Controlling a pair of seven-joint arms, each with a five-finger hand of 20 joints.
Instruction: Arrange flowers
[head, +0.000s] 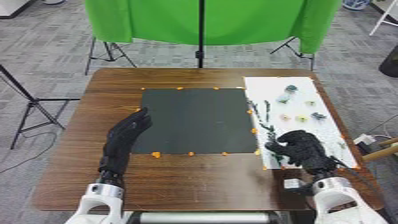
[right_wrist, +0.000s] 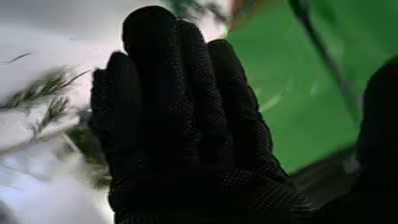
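In the head view my right hand (head: 304, 149) is over the near part of the white sheet (head: 330, 141), beside green leafy stems (head: 266, 127). Small pale and bluish flower heads (head: 301, 118) lie farther up the sheet. Seen from the right wrist, the same hand (right_wrist: 182, 125) has straight fingers, with green sprigs (right_wrist: 51, 97) on the white surface beside it; nothing is visibly held. My left hand (head: 130, 131) is open at the left edge of the dark mat (head: 194, 120), its fingers pointing away from me.
Orange pieces (head: 156, 155) line the mat's edges on the brown table (head: 213, 187). A small white block (head: 292, 183) is near my right wrist. Beyond the table hangs a green cloth (head: 249, 22) with black stands, and another stand (head: 32, 102) is at the left.
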